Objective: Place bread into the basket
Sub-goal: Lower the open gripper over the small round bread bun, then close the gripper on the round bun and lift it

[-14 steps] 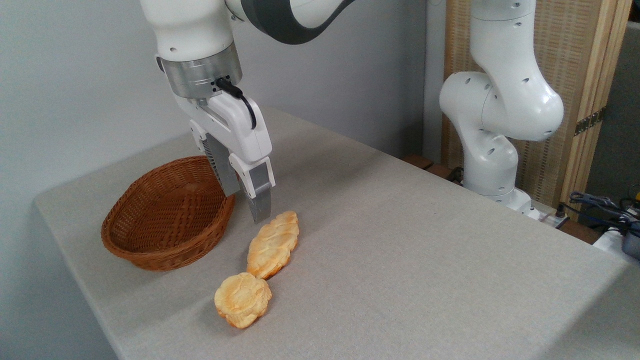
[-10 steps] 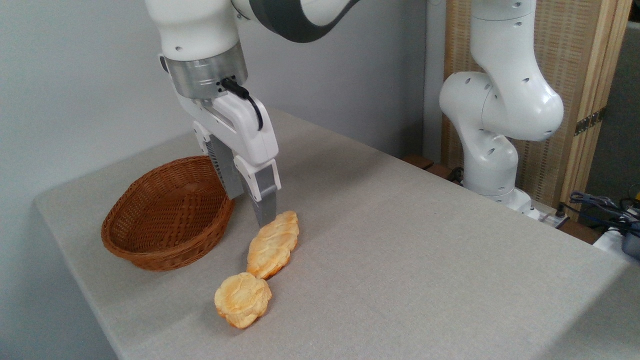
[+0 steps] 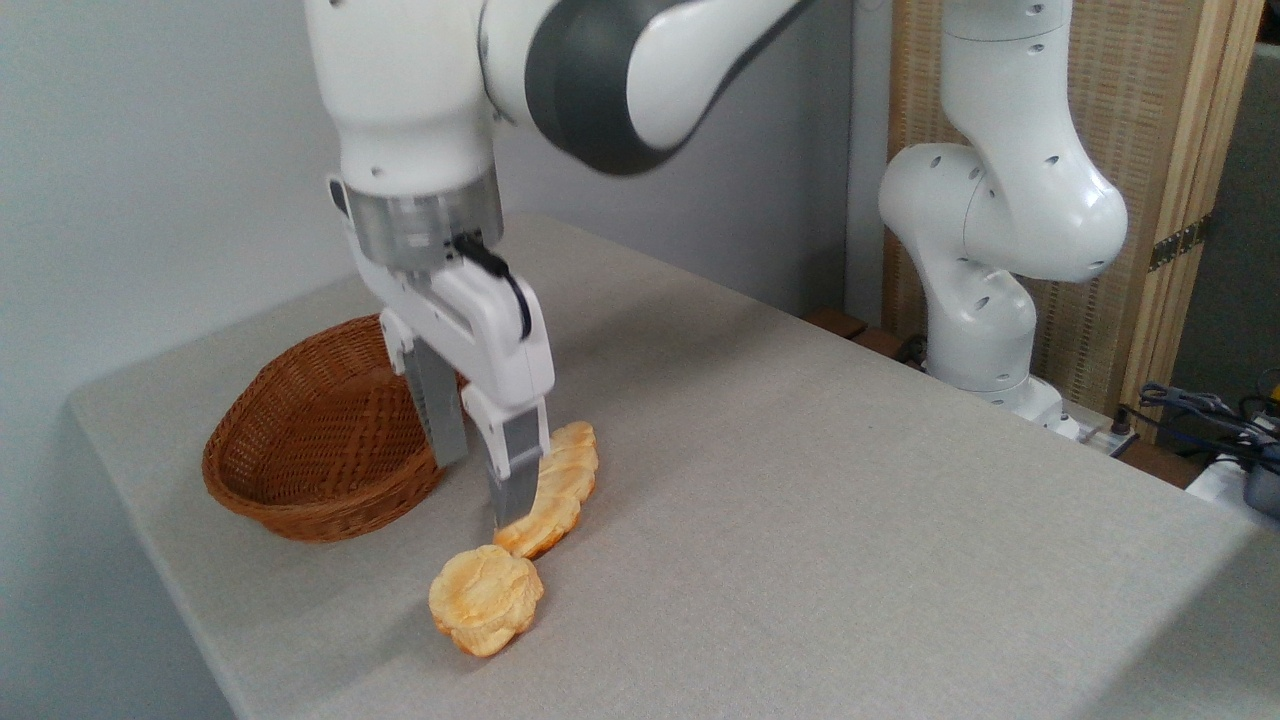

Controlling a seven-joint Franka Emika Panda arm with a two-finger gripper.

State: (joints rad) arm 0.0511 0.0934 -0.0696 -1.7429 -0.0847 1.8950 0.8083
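Observation:
The bread (image 3: 486, 598), a small round lumpy golden bun, lies on the grey table near the bottom of the picture. The reddish-brown wicker basket (image 3: 300, 440) sits to its upper left and holds nothing that I can see. My gripper (image 3: 483, 493) points down between the basket and the bun, open, with nothing between its fingers. Its right finger (image 3: 517, 480) stands in front of the left part of a longer braided loaf (image 3: 558, 492). The fingertips are a short way above and behind the bun.
The braided loaf lies just behind the bun, its near end touching or almost touching it. A second white robot arm stands at the back right by a wooden screen. Cables (image 3: 1200, 410) lie at the far right. The table top carries on in front of the bun, out of the picture.
The gripper has come down and forward, from beside the far end of the braided loaf towards the bun. Both breads and the basket stay where they were.

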